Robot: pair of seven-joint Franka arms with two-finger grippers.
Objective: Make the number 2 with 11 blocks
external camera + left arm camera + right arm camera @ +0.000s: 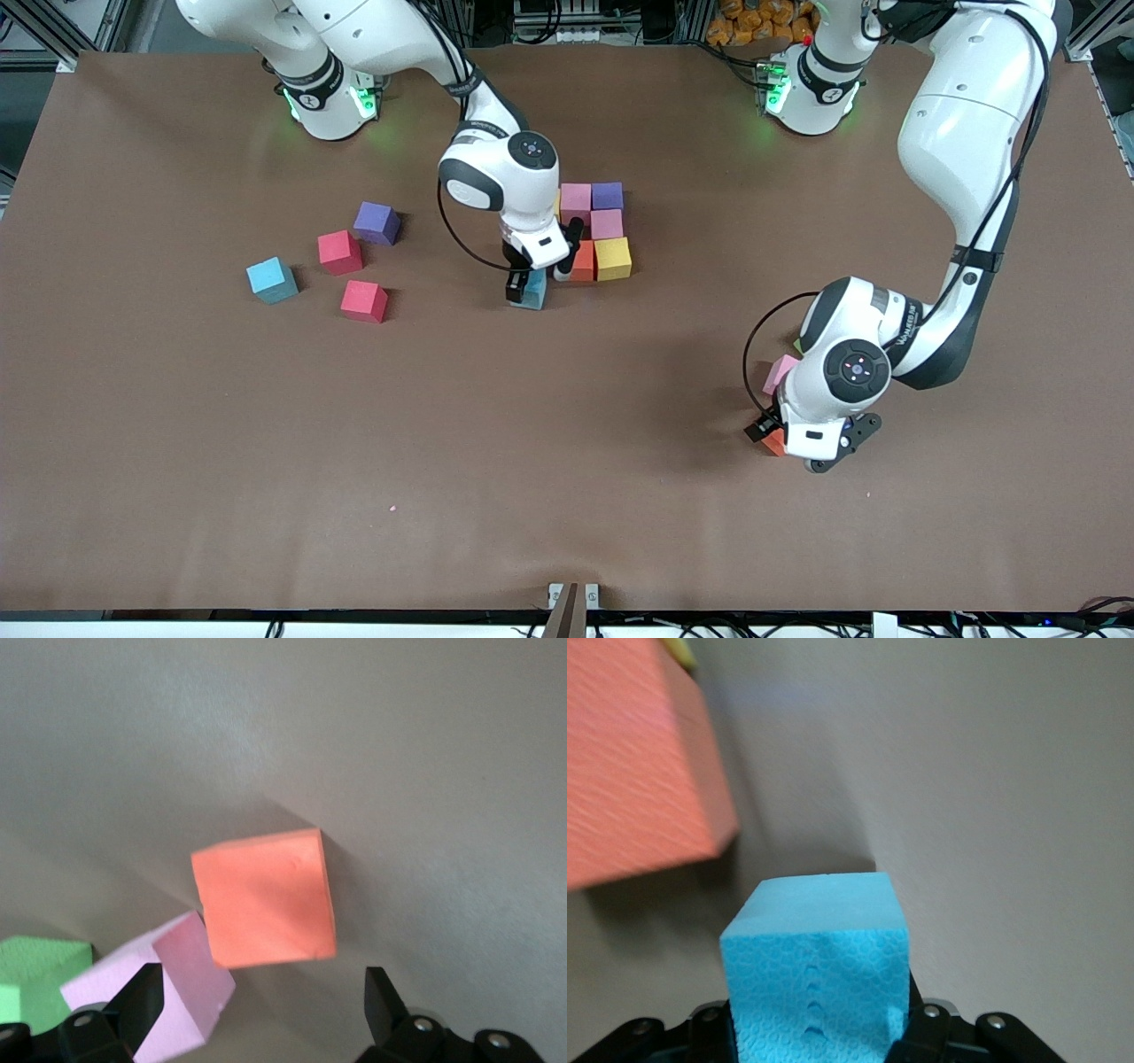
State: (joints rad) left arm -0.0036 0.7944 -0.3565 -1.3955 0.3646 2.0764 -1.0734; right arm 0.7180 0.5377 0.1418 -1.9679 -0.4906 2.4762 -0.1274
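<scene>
The partly built number 2 lies mid-table: a pink block [576, 198], a purple block [608, 195], a second pink block [607, 223], an orange block [582, 260] and a yellow block [613, 258]. My right gripper [530, 285] is shut on a blue block [533, 292] [818, 974], held low just beside that orange block [638, 788]. My left gripper [778, 434] [261, 1010] hangs open over another orange block [264, 899] [772, 442], which lies just ahead of the open fingers. A pink block [155, 992] [780, 372] lies beside it, close to one finger.
Loose blocks lie toward the right arm's end: purple [376, 221], red [340, 252], blue [271, 279] and pinkish red [364, 300]. A green cube [35, 979] sits by the pink block under the left arm.
</scene>
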